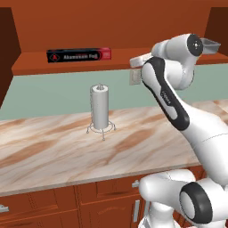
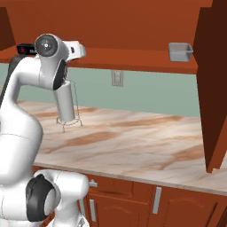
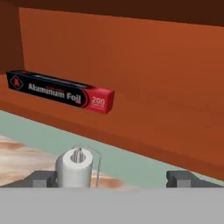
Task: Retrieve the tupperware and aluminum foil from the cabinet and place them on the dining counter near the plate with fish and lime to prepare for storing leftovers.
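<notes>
Seen from the hand camera: aluminum foil [image 3: 61, 91] lying lengthwise on the plank shelf of the cabinet [image 3: 144, 78], red end toward the shelf's middle, black end close to the cabinet's left wall. Gripper [image 3: 111, 178] spread wide, holding nothing, hanging in front of the shelf and well short of the carton. Below the shelf, an upright paper-towel roll [image 3: 75, 168] on the wall worktop [image 1: 53, 151], almost under the foil's red end. Far along the same shelf toward the cabinet's right wall, the tupperware [image 2: 180, 51], well apart from the foil. Likely risks: clipping the shelf's front edge on the reach in; pushing the slim carton deeper or askew instead of straddling it; knocking the towel roll over with a low approach.
</notes>
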